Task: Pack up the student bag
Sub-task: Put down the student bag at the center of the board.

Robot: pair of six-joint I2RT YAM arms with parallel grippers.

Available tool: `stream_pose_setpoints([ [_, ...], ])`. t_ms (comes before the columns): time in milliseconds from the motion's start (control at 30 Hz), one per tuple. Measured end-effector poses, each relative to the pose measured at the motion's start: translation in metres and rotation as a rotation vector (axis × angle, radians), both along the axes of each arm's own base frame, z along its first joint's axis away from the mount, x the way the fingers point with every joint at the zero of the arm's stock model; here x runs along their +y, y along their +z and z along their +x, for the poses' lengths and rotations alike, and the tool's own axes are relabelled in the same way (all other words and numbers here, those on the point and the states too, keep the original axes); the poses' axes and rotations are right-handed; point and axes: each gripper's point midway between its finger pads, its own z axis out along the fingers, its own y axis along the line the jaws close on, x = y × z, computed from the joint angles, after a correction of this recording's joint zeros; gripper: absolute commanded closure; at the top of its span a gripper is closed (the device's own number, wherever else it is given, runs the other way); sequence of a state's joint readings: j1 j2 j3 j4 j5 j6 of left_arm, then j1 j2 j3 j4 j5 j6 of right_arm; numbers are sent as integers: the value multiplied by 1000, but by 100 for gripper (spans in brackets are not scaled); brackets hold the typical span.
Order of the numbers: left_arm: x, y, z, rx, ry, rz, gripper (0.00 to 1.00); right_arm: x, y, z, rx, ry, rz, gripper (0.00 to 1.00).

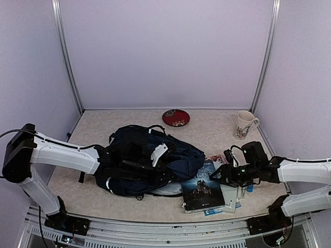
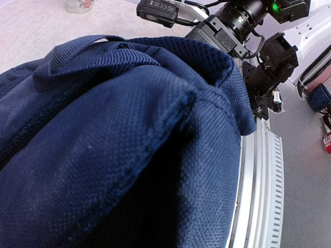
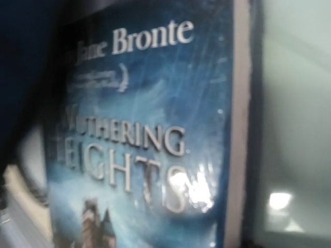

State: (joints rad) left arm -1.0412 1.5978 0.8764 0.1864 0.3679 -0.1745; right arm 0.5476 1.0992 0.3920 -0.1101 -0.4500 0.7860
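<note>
Near edge: A metal rail (image 1: pixel 170 227) is seen along the front of the table (image 1: pixel 98 132), with both arm bases fixed at it.
Book stack: One blue-covered book (image 1: pixel 200 187), titled Wuthering Heights, is laid face up right of centre. At least two flatter printed items are seen under its near right corner.
Right gripper: The right gripper (image 1: pixel 217 175) is held low at the book's right edge. Its fingers are not made out in any view, so whether they are spread or pressed together cannot be told.
Student bag: One student bag (image 1: pixel 183 155), of coarse navy cloth, is laid slumped left of centre, its right flank meeting the book's left edge. Dark straps are noted on top. A carry loop (image 2: pixel 88 64) and a stitched fold are seen up close.
Left gripper: The left gripper (image 1: pixel 152 168) is sunk among the bag's top folds, fingers pressed together. Whether cloth is pinched cannot be told.
Far strip: One red dish (image 1: pixel 176 118) and one mug (image 1: pixel 244 125) are set well apart, both apart from the bag.
Edges and room: Bare table is shown left of the bag, behind it, and between dish and mug. Small items (image 1: pixel 243 192) are crowded between book and right arm. Walls are set close on three sides.
</note>
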Motion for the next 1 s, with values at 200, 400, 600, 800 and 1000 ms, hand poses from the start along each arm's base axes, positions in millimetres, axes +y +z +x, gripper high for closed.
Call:
stream_pose_setpoints([
  [200, -5, -9, -4, 46, -16, 3, 100, 33, 6, -13, 44, 74, 131, 33],
  [400, -7, -5, -6, 42, -25, -4, 100, 39, 10, -4, 53, 59, 112, 33],
  [600, -7, -5, -6, 33, -28, 0, 100, 18, 0, 2, 60, -9, -54, 34],
  [800, -7, -5, -7, 25, -32, 2, 100, 5, -1, -26, 111, 4, -125, 33],
  [1000, -7, -4, -6, 19, -33, 4, 100, 6, -6, -74, 213, 43, -40, 34],
])
